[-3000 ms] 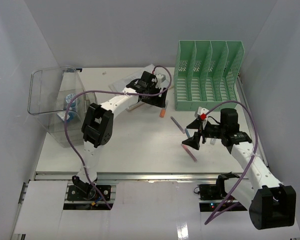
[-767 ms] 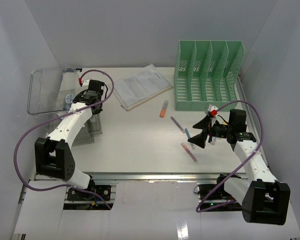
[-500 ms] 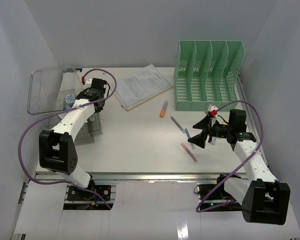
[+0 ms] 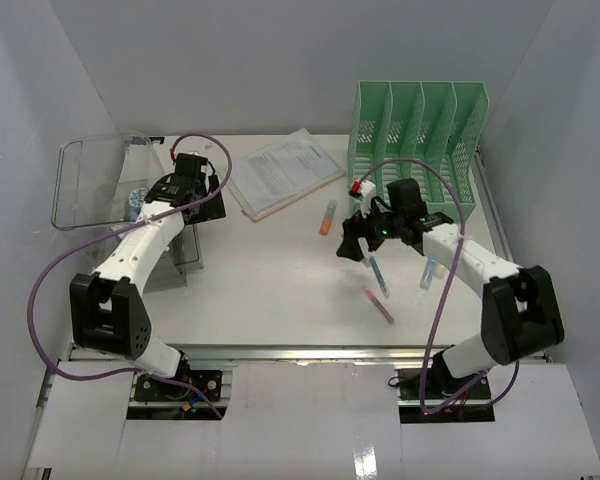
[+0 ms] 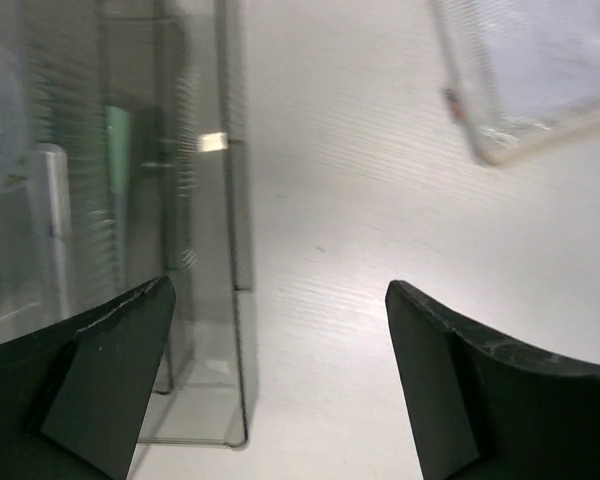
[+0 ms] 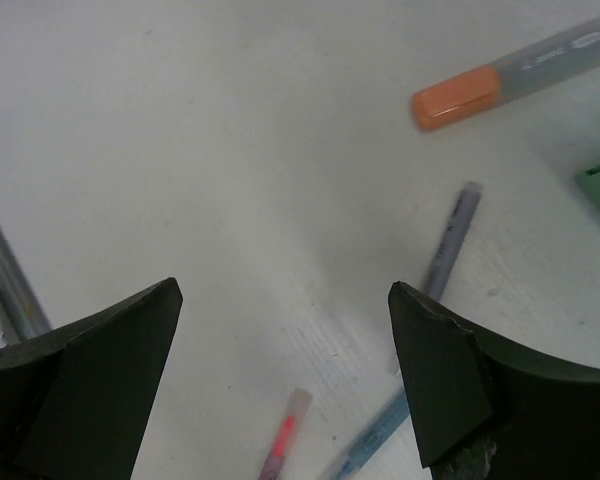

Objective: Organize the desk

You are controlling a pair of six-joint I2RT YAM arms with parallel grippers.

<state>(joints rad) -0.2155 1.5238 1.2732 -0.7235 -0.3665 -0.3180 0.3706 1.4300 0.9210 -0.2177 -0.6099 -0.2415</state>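
Top external view shows the desk (image 4: 270,285), stiff and fixed below both arms, the left gripper (image 5: 280,300) gaping empty beside the clear bin (image 4: 95,200), and the right gripper (image 6: 280,300) wide and empty above light, slippery pens (image 4: 378,304), probably best pinched mid-barrel.

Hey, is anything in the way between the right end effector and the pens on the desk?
Nothing visible. The right end effector hangs open above bare desk; the grey pen, blue pen and pink pen lie loose and, but for the grey one, uncovered by it.
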